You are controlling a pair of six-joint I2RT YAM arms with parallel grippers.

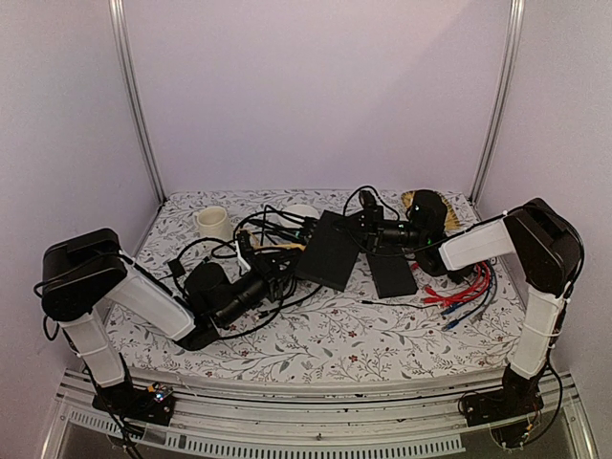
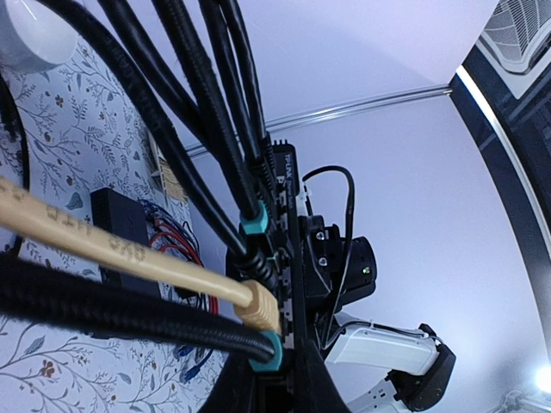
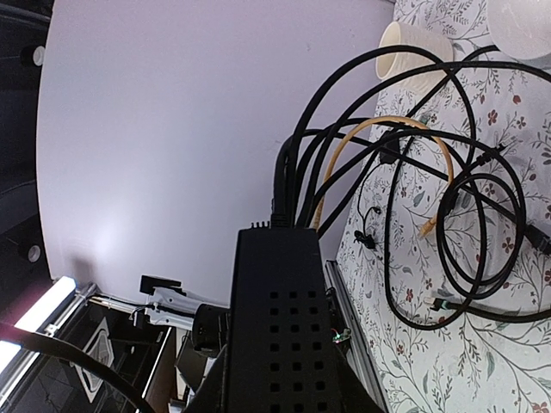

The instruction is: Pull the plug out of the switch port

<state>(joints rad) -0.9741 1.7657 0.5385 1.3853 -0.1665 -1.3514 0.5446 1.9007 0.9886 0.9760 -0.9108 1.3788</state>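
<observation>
Switch (image 1: 330, 251) sat mid-counter (image 1: 382, 335) in the top view, with cables (image 1: 251, 229) fanning from its left edge toward the left pincer (image 1: 271, 274) and the right pincer (image 1: 373, 228) at its far end. The left wrist view showed stiff, clipped plugs, a tan plug (image 2: 258, 305) between teal-booted plugs (image 2: 256, 225), best taken by the hard body rather than the limp cable; whether that pincer was clenched I could not tell. The right wrist view had the switch, light and rigid, seemingly clamped by the right pincer.

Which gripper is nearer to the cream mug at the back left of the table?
Left. The left gripper is among the cables just right of the mug; the right gripper is at the switch, a little farther right.
</observation>
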